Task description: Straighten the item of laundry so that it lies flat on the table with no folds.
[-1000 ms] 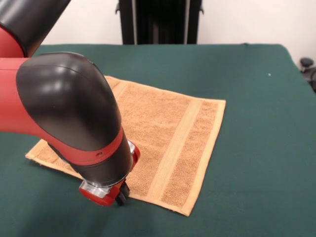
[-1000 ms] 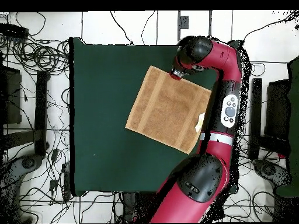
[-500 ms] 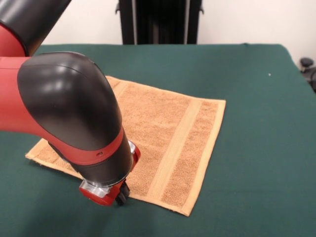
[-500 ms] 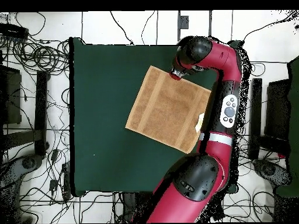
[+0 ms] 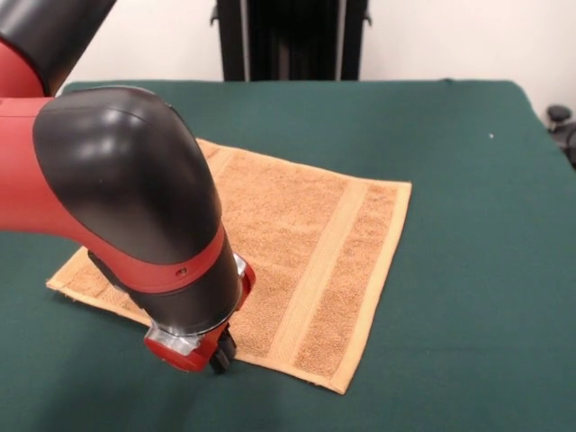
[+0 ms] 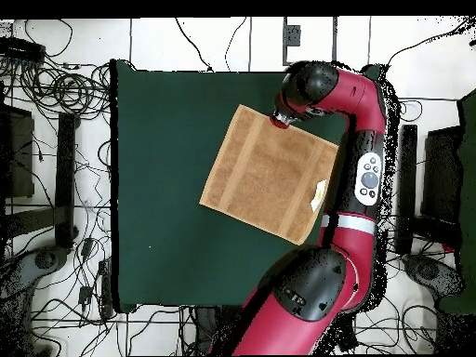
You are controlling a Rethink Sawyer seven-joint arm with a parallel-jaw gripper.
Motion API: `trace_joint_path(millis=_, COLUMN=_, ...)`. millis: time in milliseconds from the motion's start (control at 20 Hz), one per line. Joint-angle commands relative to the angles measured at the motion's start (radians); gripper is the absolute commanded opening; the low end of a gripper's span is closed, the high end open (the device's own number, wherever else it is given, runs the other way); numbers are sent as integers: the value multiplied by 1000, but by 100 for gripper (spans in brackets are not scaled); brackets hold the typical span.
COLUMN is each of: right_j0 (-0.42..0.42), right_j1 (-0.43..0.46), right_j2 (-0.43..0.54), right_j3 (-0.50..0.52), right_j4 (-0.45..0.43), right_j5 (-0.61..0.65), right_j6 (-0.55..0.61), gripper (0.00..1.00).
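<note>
1. Against the frame a second ago, the towel [image 5: 270, 261] has not shifted on the table [image 5: 468, 270]; its corners and pale bands lie where they did. The arm [image 5: 117, 198] has swung slightly: its black elbow sits a little higher and further left in the front view, and in the overhead view the lower arm joint has moved a bit to the left.
2. The front view shows the gripper [image 5: 219, 357] low at the towel's near edge, mostly hidden under the red wrist (I cannot tell whether its fingers are spread or pinching the cloth). The overhead view shows the gripper [image 6: 279, 118] only as a small red tip at the towel's upper edge, but it gives the whole towel [image 6: 265, 174], spread flat and turned at an angle, right of the table's [image 6: 158, 186] middle, with a pale patch at its right edge beside the arm [image 6: 367, 139].
3. The towel spreads out from the gripper, which sits at its edge near the middle of one side.
</note>
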Motion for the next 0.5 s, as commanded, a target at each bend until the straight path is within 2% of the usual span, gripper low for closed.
trace_joint_path(millis=50, right_j0=45, right_j1=51, right_j2=-108, right_j3=189, right_j4=1, right_j5=-146, right_j6=305, gripper=0)
trace_joint_path(millis=500, right_j0=61, right_j1=-1, right_j2=-192, right_j3=271, right_j4=99, right_j5=-189, right_j6=321, gripper=0)
